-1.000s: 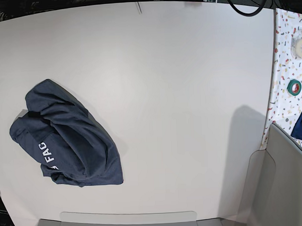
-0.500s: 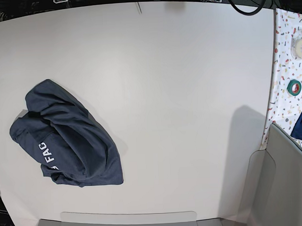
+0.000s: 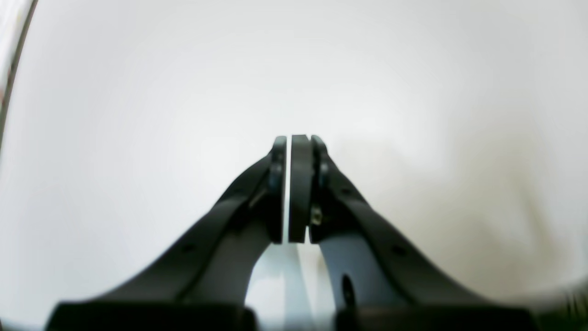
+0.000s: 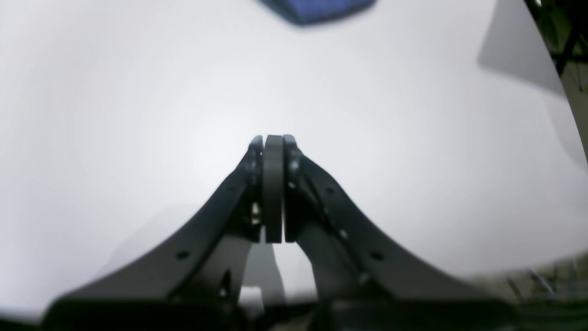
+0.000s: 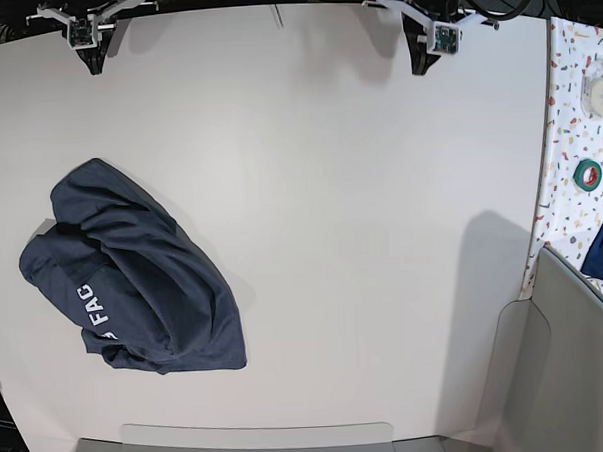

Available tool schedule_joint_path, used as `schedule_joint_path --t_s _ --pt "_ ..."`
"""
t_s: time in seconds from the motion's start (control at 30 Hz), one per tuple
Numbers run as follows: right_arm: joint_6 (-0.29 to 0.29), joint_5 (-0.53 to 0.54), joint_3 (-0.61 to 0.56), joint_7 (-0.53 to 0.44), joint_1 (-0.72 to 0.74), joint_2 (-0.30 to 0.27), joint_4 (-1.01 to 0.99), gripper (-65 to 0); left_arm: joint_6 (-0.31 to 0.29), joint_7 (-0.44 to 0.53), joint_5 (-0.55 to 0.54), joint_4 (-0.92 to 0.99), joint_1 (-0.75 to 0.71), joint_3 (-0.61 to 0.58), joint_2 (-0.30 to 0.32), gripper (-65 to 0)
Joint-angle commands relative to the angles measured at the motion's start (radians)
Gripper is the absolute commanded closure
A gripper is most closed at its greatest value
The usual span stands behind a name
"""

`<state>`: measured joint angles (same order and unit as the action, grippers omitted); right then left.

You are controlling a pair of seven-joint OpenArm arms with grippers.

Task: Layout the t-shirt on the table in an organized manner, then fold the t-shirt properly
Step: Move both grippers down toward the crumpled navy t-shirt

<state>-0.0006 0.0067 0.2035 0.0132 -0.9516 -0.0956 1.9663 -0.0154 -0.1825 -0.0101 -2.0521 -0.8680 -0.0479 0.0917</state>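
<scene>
Base view shows the t-shirt [image 5: 128, 274] crumpled in a heap at the near left of the white surface [image 5: 361, 203], lettering partly buried in folds. Both arms sit at the far edge, well apart from it. The left pincer [image 3: 288, 138] and right pincer [image 4: 271, 137] are closed tight, holding nothing. Risk from here: a closed pincer descending would only shove the heap, and a pinch could catch several bunched layers at once, dragging the cloth instead of spreading it.
</scene>
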Motion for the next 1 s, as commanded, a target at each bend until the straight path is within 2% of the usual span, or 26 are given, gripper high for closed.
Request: schedule_joint_path --t_s 0.0,0.07,0.3,0.47,0.57,0.7,0.87,0.97 --pt "-0.005 0.003 0.004 -0.028 -0.002 0.000 0.020 0.0 0.007 0.031 -0.001 -0.022 0.003 -0.007 -0.004 0.0" --pt "-0.005 0.003 0.004 -0.028 0.027 0.004 0.020 0.0 0.007 0.031 -0.015 -0.022 0.030 -0.030 -0.004 0.0" --pt "-0.005 0.003 0.006 -0.026 0.130 0.083 0.021 0.0 0.005 0.027 -0.070 -0.023 0.092 -0.066 0.001 0.0" --pt "-0.005 0.003 0.006 -0.028 0.178 0.187 0.051 0.0 0.005 0.021 -0.070 -0.025 0.149 -0.077 -0.005 0.0" --pt "-0.005 0.003 0.006 -0.028 0.204 0.222 0.077 0.0 0.005 -0.071 -0.070 -0.037 0.186 -0.096 -0.050 0.0" --pt "-0.003 0.003 0.041 -0.023 0.279 0.205 0.077 0.0 0.005 -0.176 -0.070 -0.037 0.278 -0.097 -0.134 0.0" --pt "0.006 -0.003 0.130 -0.022 0.391 0.195 0.077 0.0 0.005 -0.193 -0.070 -0.037 0.366 -0.105 -0.143 0.0" --pt "0.006 0.005 0.190 -0.017 0.454 0.106 0.067 0.0 0.005 -0.226 -0.070 -0.037 0.387 -0.119 -0.143 0.0"
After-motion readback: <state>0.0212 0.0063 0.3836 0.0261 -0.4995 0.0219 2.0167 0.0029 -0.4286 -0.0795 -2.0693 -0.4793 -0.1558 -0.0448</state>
